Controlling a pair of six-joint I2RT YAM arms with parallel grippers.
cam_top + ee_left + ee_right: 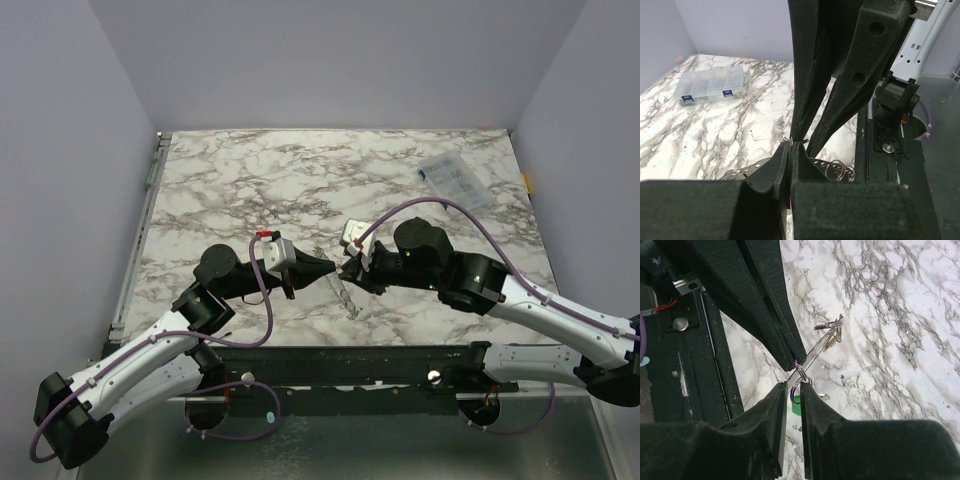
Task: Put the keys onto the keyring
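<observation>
My two grippers meet tip to tip near the table's front edge. The left gripper (pixel 330 268) is shut on the keyring (pixel 815 352), a thin metal strip with loops (pixel 837 170). It hangs slanting down well above the table (pixel 346 295). The brass key (pixel 829 343) sits at its far end among the loops. The right gripper (pixel 794 385) is still part open around a small split ring at its tips. That ring touches the ring in the left fingers (pixel 775 315). The green key (pixel 796 406) hangs under the right fingers, its blade sticking out sideways. In the left wrist view the left gripper (pixel 790 146) is closed under the right fingers (pixel 810 100).
A clear plastic compartment box (pixel 455 180) lies at the back right of the marble table (pixel 250 180); it also shows in the left wrist view (pixel 710 86). The black frame rail (pixel 350 365) runs along the table's front edge just below the grippers.
</observation>
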